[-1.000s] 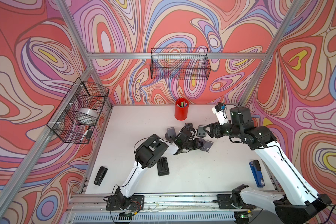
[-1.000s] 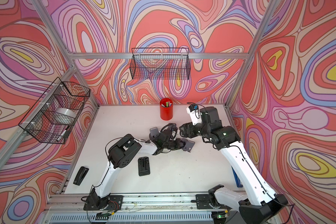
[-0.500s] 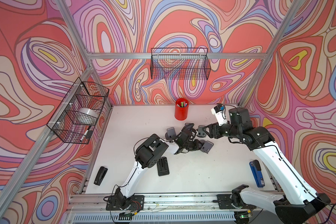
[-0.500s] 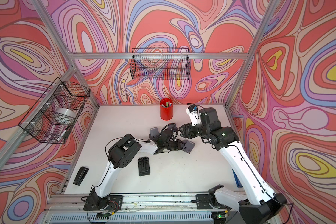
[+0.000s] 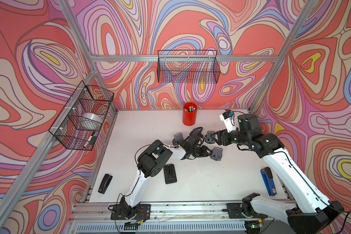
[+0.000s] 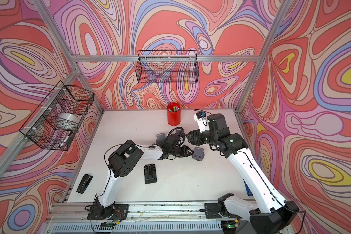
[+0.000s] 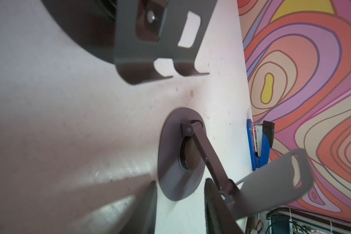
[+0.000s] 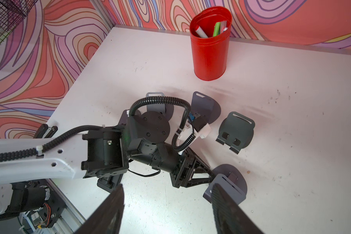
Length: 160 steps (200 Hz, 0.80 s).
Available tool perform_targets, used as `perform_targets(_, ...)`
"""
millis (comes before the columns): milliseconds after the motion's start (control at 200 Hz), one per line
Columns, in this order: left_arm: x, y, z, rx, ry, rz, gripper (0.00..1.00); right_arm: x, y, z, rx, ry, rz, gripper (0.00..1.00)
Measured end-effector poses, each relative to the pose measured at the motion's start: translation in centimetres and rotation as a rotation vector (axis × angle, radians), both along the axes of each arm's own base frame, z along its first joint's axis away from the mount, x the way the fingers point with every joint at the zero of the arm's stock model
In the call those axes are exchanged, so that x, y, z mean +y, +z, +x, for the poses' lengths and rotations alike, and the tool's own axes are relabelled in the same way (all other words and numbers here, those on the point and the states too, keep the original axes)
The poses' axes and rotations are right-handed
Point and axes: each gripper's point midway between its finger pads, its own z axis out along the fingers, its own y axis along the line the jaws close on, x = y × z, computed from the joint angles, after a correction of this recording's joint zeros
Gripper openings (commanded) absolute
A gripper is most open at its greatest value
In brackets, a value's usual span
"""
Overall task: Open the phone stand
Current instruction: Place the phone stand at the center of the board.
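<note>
**benchrat:** Which hand is actually nearer the phone stand?

**yam_fan:** Left hand, easily. In its wrist view the stand sits on the counter dead ahead. The oval base pokes in between the two fingers, and its long axis runs straight away from the hand. The jaws are partway apart and I can't see them pinching anything. One finger sits right by the hinge arm, but I can't tell if it's touching.

**benchrat:** And the right?

**yam_fan:** Right hand hangs close by on the back-wall side, jaws wide, empty. The hinge arm is up and the rest plate is tilted off the base, so I'd guess it's basically open. The next move is probably backing the left hand out along that axis without clipping the arm.
</note>
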Motion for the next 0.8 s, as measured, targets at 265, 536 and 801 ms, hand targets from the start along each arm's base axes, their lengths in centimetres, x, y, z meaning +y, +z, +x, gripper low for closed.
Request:
perform_targets(265, 2.7, 0.3, -1.2, 0.003, 0.015, 0.086, 0.37, -0.7, -1.6, -0.4, 0.043, -0.07, 0.02, 0.68)
perform_targets(536, 5.2, 7.2, -1.9, -0.105, 0.031, 0.121, 0.55, -1.2, -3.3, -0.5, 0.115, -0.144, 0.047, 0.63)
perform_targets(801, 12.6, 17.2, -2.8, -0.358, 0.227, 0.171, 0.96, 2.1, -6.2, -2.6, 0.21, -0.184, 0.044, 0.68)
